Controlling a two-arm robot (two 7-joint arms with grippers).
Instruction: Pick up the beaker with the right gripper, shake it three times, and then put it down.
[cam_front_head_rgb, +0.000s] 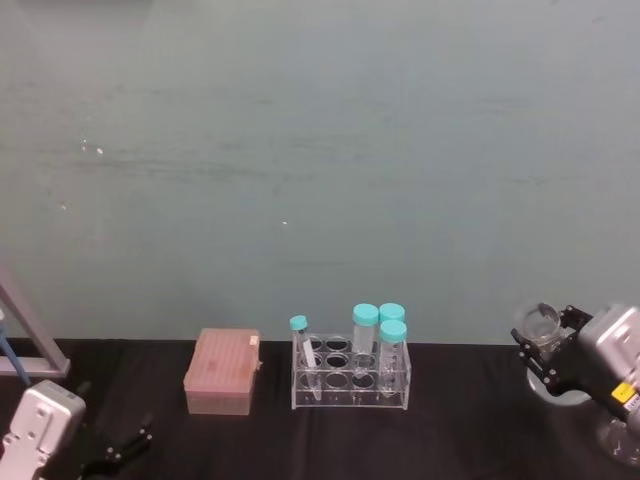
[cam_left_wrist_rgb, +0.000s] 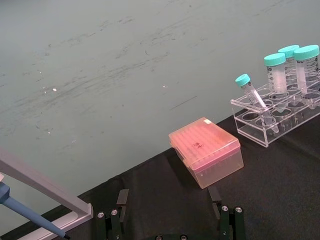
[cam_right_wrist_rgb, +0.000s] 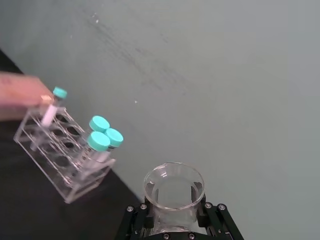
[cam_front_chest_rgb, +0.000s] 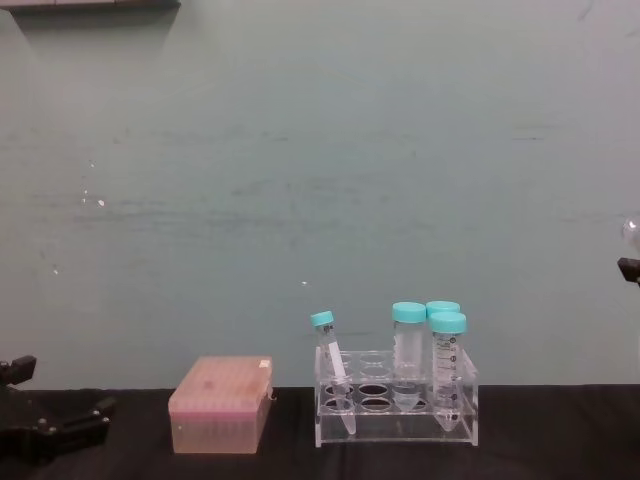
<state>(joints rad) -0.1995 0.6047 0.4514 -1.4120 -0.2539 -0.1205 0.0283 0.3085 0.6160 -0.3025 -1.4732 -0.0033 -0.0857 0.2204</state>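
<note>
Black jaws spread wide on nothing, the left gripper (cam_front_head_rgb: 118, 450) sits nearer than the tube rack (cam_front_head_rgb: 350, 378) and well to its left. To the right of the rack, raised above its teal caps, the right gripper (cam_right_wrist_rgb: 174, 220) is closed around the neck of the beaker (cam_right_wrist_rgb: 174, 190), with its fingers (cam_right_wrist_rgb: 142, 217) against the glass. Behind the rack stands a grey-green wall (cam_front_head_rgb: 320, 150).

Beaker (cam_right_wrist_rgb: 174, 192): clear shiny glass. Rack (cam_front_head_rgb: 350, 399): clear glossy plastic. Pink box (cam_front_head_rgb: 222, 372): cloudy plastic. Table (cam_front_head_rgb: 470, 430): black, matt. Wall (cam_front_head_rgb: 320, 150): matt, scuffed.
</note>
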